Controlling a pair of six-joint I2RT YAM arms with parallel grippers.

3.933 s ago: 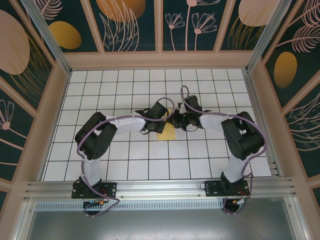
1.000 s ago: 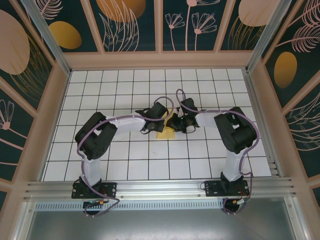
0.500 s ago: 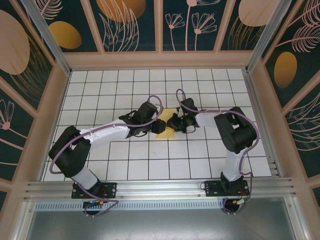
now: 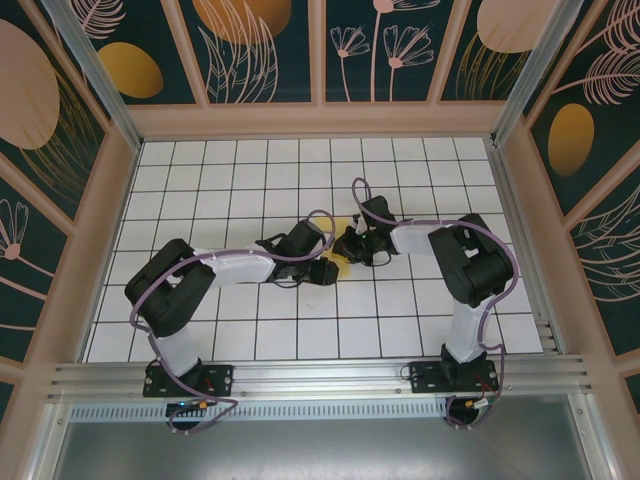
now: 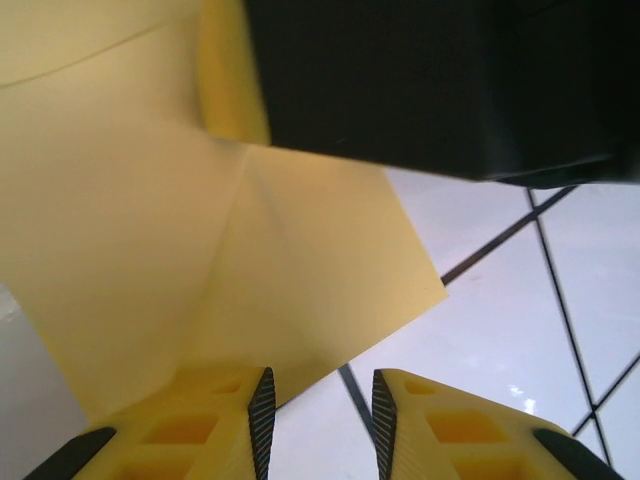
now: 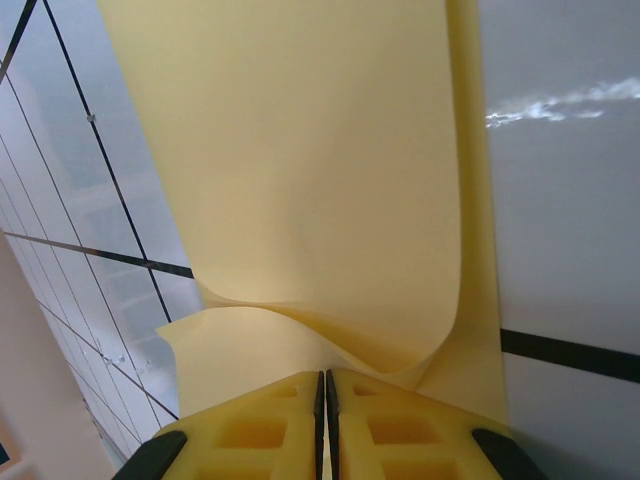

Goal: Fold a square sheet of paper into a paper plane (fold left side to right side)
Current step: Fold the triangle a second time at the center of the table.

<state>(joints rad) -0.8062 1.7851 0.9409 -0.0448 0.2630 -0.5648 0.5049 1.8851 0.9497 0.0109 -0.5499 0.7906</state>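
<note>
The sheet of paper (image 4: 343, 263) lies near the middle of the table (image 4: 200, 170), well apart from all four edges. In the top view both claws crowd over it, so little of its yellow shows between them.

The left claw (image 4: 327, 271) reaches in from the left side of the table, low over the near left part of the sheet. In the left wrist view its yellow fingers (image 5: 215, 420) stand apart, released. Only white table (image 5: 500, 330) and a black grid line show in the gap between them. The sheet (image 5: 130, 230) spreads ahead of the left claw (image 5: 320, 405). A crease runs up through it from near the left finger. One pointed corner juts to the right over the white tile. The near edge of the sheet passes just above the left fingertip. The black bulk of the right arm (image 5: 420, 90) sits over the far part of the sheet.

The right claw (image 4: 350, 246) comes in from the right side of the table, at the far right part of the sheet. In the right wrist view its fingers (image 6: 260, 420) are clenched, pad against pad. The sheet (image 6: 300, 170) buckles upward just ahead of them. Its curled edge runs into the seam of the right claw (image 6: 325, 385), so the paper appears to be nipped there. Beyond the buckle a wide folded-over flap lies loosely on the layer below, which shows as a narrow strip along the right edge.
</note>
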